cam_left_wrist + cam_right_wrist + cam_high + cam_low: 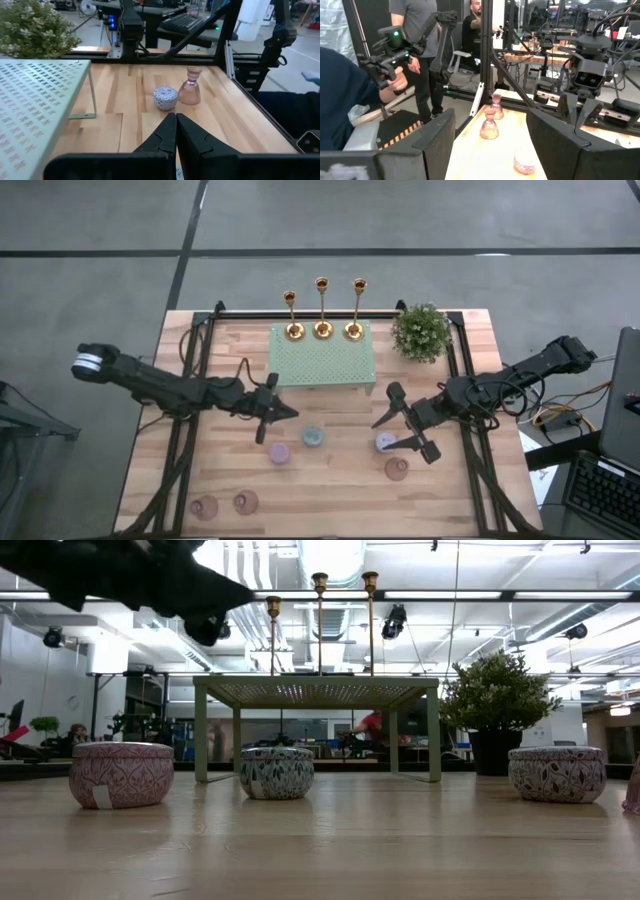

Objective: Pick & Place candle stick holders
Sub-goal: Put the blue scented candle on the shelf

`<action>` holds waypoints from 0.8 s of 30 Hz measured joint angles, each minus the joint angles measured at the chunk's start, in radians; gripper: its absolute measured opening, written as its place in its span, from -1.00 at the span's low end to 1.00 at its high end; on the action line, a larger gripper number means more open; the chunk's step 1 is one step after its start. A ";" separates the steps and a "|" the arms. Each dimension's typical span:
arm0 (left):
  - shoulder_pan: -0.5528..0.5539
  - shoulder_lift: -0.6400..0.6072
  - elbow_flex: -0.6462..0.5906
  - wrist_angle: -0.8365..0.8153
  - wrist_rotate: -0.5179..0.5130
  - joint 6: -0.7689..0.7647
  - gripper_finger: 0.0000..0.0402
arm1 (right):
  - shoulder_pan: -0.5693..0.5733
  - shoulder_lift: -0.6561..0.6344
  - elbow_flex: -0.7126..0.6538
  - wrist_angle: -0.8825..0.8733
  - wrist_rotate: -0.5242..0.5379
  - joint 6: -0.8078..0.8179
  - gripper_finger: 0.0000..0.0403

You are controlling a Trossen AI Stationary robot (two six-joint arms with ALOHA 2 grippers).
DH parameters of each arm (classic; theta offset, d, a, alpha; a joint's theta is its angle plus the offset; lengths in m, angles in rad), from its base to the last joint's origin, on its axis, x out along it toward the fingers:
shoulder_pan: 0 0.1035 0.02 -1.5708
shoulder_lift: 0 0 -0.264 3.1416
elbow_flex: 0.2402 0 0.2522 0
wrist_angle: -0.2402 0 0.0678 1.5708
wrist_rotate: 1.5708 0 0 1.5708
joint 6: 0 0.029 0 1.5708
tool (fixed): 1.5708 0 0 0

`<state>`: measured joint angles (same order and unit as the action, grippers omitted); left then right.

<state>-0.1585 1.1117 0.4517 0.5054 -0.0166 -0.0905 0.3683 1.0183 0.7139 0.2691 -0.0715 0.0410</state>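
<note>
Three gold candlesticks (322, 328) stand by their round bases on the pale green perforated stand (322, 362) at the far middle. Several small round holders sit on the table: a pink one (279, 452), a pale blue one (313, 437), a lilac one (385, 442), and pink glass ones (397, 469), (245, 502), (205, 507). My left gripper (278, 415) is shut and empty, above the table just left of the pale blue holder. My right gripper (405, 425) is open and empty, its fingers spread above the lilac holder (525, 161).
A bushy potted plant (420, 332) stands at the far right beside the stand. Black frame rails (190, 430) run along both table sides. The middle near part of the table is bare wood. People stand beyond the table in the right wrist view (415, 45).
</note>
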 joint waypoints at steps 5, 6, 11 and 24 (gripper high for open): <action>0.000 0.133 0.091 0.004 -0.032 0.003 -0.95 | 0.000 0.000 -0.003 -0.001 0.000 0.003 0.16; 0.000 0.161 0.111 0.005 -0.037 0.008 -0.95 | 0.000 0.000 -0.004 -0.002 0.000 0.003 0.16; 0.002 0.290 0.223 0.025 -0.039 0.040 -0.95 | 0.000 0.000 -0.004 0.005 0.001 0.013 0.19; 0.073 0.467 0.417 0.043 -0.038 0.011 -0.95 | 0.000 0.000 -0.004 0.004 0.023 0.090 0.17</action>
<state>-0.0856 1.5788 0.8688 0.5484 -0.0547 -0.0792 0.3683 1.0180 0.7101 0.2736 -0.0483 0.1314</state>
